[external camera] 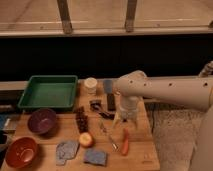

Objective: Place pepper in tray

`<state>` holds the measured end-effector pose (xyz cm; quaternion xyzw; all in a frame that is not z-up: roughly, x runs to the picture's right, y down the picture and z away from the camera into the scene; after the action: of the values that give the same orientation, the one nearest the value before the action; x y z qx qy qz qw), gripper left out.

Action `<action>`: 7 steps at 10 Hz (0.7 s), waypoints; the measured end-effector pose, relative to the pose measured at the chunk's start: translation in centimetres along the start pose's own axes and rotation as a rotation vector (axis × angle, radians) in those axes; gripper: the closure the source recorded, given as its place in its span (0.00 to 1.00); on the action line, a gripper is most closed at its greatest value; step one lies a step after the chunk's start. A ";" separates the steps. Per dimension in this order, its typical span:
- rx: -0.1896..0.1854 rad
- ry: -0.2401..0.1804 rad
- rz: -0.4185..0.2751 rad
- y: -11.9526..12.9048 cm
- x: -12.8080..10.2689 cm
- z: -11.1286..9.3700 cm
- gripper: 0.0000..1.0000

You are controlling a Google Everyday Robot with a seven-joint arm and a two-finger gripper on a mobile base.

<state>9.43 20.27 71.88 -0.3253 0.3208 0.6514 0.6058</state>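
Note:
The pepper (125,143), slim and red-orange, lies on the wooden table near its front right. The green tray (47,93) stands empty at the back left of the table, far from the pepper. My gripper (124,122) hangs from the white arm that reaches in from the right. It points down just above and behind the pepper's upper end and holds nothing that I can see.
A purple bowl (41,120) and a red-brown bowl (20,151) stand at the left. Dark grapes (81,119), an apple (86,139), a white cup (90,85), two sponges (66,150) (95,156) and small utensils (107,131) lie between the tray and the pepper.

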 end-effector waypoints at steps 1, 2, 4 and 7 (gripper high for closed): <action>-0.010 0.038 0.001 0.3 0.5 1.5 0.35; -0.022 0.069 0.002 0.6 1.0 2.9 0.35; -0.041 0.098 0.009 0.6 1.5 4.0 0.35; -0.041 0.098 0.004 0.8 1.5 4.0 0.35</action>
<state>8.44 24.36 73.01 -0.3685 0.3376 0.6422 0.5812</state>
